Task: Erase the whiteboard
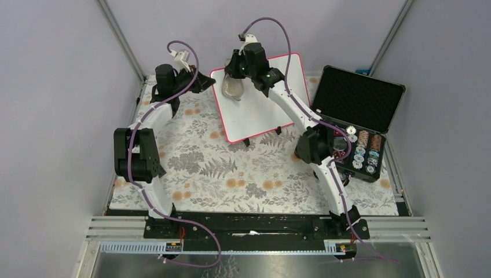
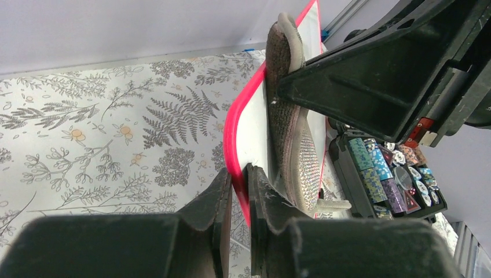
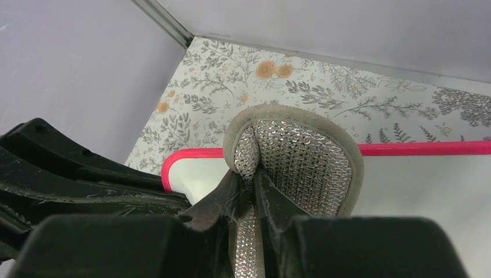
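Observation:
The whiteboard (image 1: 260, 110), glossy white with a pink-red frame, stands tilted on small black feet at the back of the table. Its visible surface looks bare of writing. My left gripper (image 1: 206, 81) is shut on the frame at the board's far left corner; in the left wrist view the left gripper (image 2: 240, 180) pinches the pink frame (image 2: 233, 136). My right gripper (image 1: 235, 77) is shut on a grey sparkly cloth (image 1: 231, 88) that lies against the board near that corner. In the right wrist view the right gripper (image 3: 253, 177) clamps a fold of the cloth (image 3: 307, 159) above the whiteboard (image 3: 417, 197).
An open black foam-lined case (image 1: 359, 95) with poker chips (image 1: 363, 152) stands right of the board, close to the right arm's elbow. A floral cloth (image 1: 231, 174) covers the table. Grey walls and metal posts close in the back and sides.

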Action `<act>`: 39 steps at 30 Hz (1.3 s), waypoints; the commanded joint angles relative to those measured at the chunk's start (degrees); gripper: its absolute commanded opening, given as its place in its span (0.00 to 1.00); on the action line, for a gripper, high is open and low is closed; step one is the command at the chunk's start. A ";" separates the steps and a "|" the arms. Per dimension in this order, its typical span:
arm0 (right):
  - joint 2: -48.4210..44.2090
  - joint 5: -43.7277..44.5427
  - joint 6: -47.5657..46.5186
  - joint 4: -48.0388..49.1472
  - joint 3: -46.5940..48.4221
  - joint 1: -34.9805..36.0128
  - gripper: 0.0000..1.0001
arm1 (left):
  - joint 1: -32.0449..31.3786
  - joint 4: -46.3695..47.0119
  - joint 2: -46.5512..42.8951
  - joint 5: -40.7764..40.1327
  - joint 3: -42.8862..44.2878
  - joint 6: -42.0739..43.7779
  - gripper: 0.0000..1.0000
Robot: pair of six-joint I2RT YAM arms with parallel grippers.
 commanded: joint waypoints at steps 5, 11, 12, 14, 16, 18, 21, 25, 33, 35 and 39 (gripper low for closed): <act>-1.59 -5.23 1.68 -1.94 -13.89 2.73 0.00 | -1.43 3.06 -2.86 3.23 0.64 2.87 0.00; -11.66 -7.36 2.91 9.35 -37.93 4.24 0.00 | -1.26 3.09 -2.57 3.26 0.76 2.71 0.00; -13.30 -7.43 3.31 10.86 -42.82 4.23 0.00 | -1.18 3.20 -2.52 3.26 0.74 2.66 0.00; -15.82 -8.07 3.13 13.11 -48.06 4.26 0.00 | -1.08 3.31 -2.51 3.30 0.77 2.57 0.00; -17.76 -7.98 1.91 13.33 -51.81 4.16 0.00 | -1.08 3.31 -2.51 3.29 0.73 2.57 0.00; -19.81 -7.90 1.33 13.15 -54.29 3.54 0.00 | -1.08 3.27 -2.43 3.31 0.77 2.57 0.00; -23.15 -8.58 1.99 14.58 -56.47 1.14 0.00 | -1.01 3.06 -2.51 3.20 0.76 2.78 0.00; -25.21 -7.73 1.66 14.41 -52.22 -1.29 0.00 | -0.99 3.03 -2.51 3.20 0.77 2.68 0.00; -16.36 -7.62 1.91 8.30 -29.77 -1.13 0.00 | -1.03 3.23 -1.99 3.38 0.75 2.30 0.00; -11.96 -7.79 1.94 4.63 -21.32 -1.15 0.00 | -1.05 3.30 -1.77 3.54 0.85 2.22 0.00; -1.85 -7.19 2.32 -3.23 -4.03 -1.09 0.00 | -1.05 3.31 -1.58 3.58 0.97 2.20 0.00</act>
